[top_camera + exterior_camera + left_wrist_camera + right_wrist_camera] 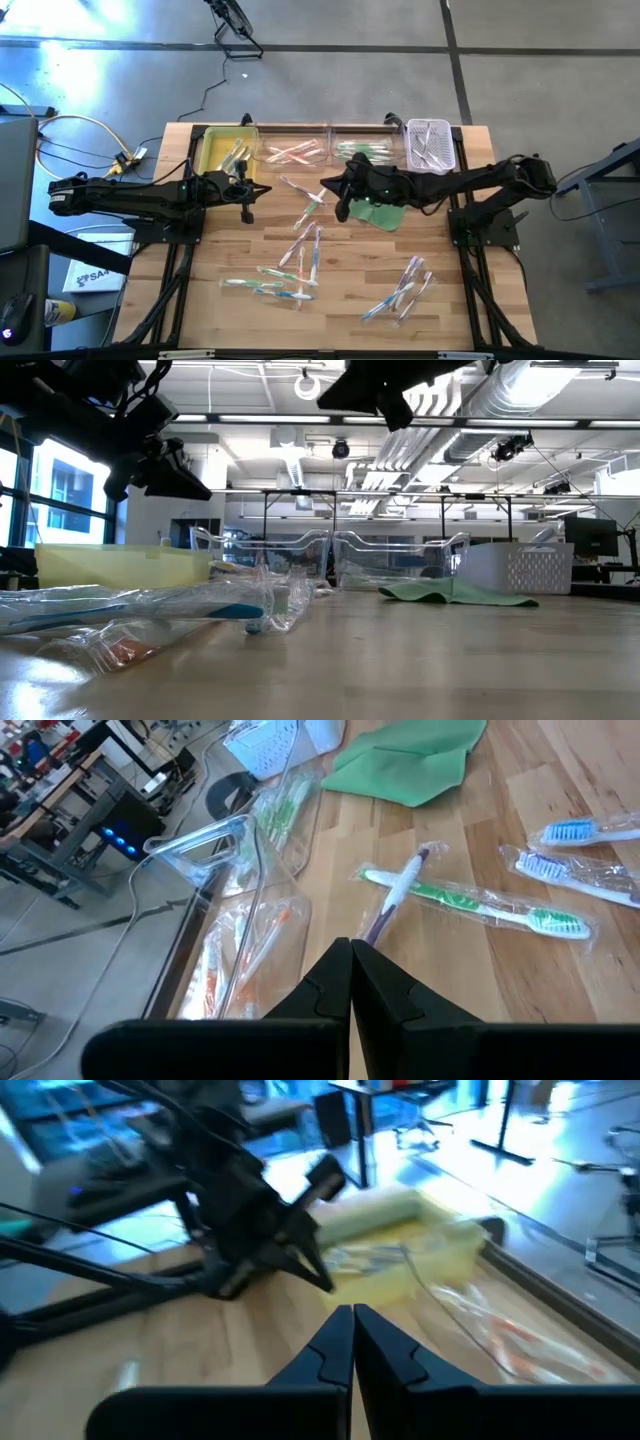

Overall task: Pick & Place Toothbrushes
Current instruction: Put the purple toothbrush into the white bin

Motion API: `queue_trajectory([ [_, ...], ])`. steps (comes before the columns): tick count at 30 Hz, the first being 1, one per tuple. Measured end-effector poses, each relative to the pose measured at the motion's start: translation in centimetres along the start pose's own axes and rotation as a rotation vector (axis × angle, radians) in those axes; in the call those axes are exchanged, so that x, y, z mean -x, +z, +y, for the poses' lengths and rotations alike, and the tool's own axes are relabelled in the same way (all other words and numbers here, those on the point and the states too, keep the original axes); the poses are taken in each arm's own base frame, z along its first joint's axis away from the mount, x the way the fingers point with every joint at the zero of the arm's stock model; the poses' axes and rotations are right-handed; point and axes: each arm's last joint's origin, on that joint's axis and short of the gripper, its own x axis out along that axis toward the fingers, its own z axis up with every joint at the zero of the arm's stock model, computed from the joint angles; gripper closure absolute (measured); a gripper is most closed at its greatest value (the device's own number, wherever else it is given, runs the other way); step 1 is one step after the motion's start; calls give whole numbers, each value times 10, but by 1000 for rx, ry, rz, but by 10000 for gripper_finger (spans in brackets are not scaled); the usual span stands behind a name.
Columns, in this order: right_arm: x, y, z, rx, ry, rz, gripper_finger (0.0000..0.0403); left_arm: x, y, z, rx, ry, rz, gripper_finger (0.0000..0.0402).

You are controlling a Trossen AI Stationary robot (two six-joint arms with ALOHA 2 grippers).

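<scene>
Wrapped toothbrushes lie scattered on the wooden table: a crossed pair (308,198), a group (300,250) in the middle, others near the front (270,285) and front right (400,290). In the left wrist view the crossed pair shows as a green one (475,902) and a purple one (398,892). My left gripper (252,188) (350,960) hangs shut and empty above the table's far left. My right gripper (330,188) (352,1325) is shut and empty too, raised above the table's middle and pointing toward the left arm (260,1230).
Along the far edge stand a yellow bin (222,152), a clear bin with orange toothbrushes (295,152), a clear bin with green ones (365,150) and a white basket (430,145). A green cloth (378,213) lies under the right arm.
</scene>
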Motion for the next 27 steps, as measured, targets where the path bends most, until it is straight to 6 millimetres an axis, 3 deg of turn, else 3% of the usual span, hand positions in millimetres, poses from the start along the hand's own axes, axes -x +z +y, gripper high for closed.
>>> queue_trajectory([
  [18,0,-7,-6,114,-15,89,400,0,1,0,28,-12,-20,397],
  [22,10,0,-6,159,5,86,400,0,1,0,28,-13,-20,397],
  [27,36,14,-10,201,1,107,401,0,-1,-1,19,-24,2,397],
])
